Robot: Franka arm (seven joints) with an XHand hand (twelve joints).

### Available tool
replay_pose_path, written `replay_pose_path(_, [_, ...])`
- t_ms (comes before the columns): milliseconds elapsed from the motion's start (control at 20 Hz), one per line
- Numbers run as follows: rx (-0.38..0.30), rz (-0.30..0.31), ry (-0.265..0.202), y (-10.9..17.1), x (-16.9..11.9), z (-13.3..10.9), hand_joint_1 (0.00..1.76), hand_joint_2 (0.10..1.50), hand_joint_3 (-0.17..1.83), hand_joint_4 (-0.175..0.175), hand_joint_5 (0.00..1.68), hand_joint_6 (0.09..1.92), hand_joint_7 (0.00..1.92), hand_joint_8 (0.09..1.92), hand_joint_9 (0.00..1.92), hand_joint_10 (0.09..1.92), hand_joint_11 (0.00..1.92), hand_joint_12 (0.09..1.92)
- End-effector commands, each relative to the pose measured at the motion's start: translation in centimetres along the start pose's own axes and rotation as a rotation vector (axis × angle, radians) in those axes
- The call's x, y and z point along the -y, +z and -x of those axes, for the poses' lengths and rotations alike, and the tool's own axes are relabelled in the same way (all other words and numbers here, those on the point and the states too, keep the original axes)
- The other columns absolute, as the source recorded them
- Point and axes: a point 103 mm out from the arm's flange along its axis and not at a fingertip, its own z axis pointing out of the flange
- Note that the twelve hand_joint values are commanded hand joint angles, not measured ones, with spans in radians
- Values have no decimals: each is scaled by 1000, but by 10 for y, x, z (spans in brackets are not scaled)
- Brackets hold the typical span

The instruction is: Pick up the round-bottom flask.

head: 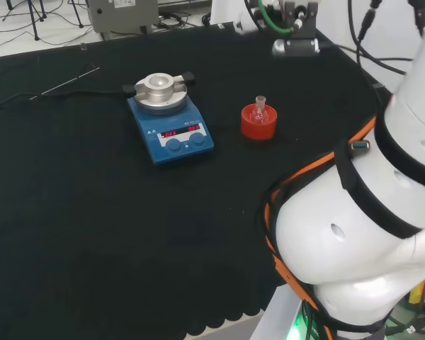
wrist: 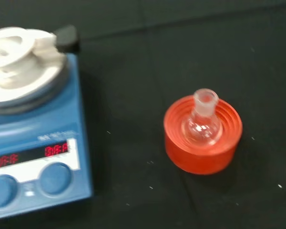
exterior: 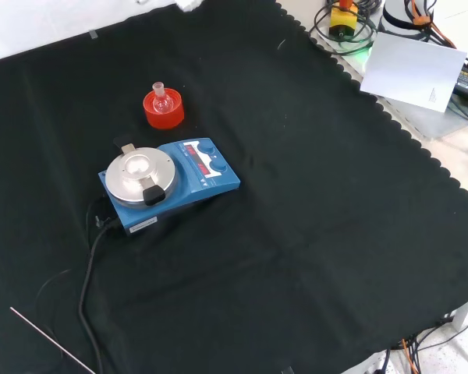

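A small clear flask [head: 260, 110] with a round bottom stands upright in a red ribbed ring [head: 258, 122] on the black surface [head: 92, 234]. In the head view the ring is to the right of a blue heating plate [head: 170, 127] with a round metal top, near it but not touching. In the front view the flask [exterior: 161, 99] is farther away than the plate [exterior: 171, 181]. A thin metal rod [exterior: 51, 340] lies well apart near the edge. I cannot tell if the robot hand is apart or together, but it is well above the height of the flask.
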Motion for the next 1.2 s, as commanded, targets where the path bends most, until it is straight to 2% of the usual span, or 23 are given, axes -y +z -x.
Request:
replay_pose_path(50, [-82, 34, 58, 37, -70, 43, 290, 1154, 248, -29, 266, 87, 113, 543, 220, 685, 0, 1256])
replay_pose_path(350, [-125, 18, 87, 65, -87, 52, 437, 1044, 291, -33, 305, 87, 128, 604, 273, 695, 0, 1320])
replay_pose_path(750, [-134, -26, 118, 104, -103, 55, 554, 901, 416, -33, 356, 87, 147, 640, 308, 699, 0, 1361])
replay_pose_path(1200, [-168, -26, 112, 135, -111, 68, 684, 775, 537, -30, 490, 87, 205, 647, 360, 691, 34, 1353])
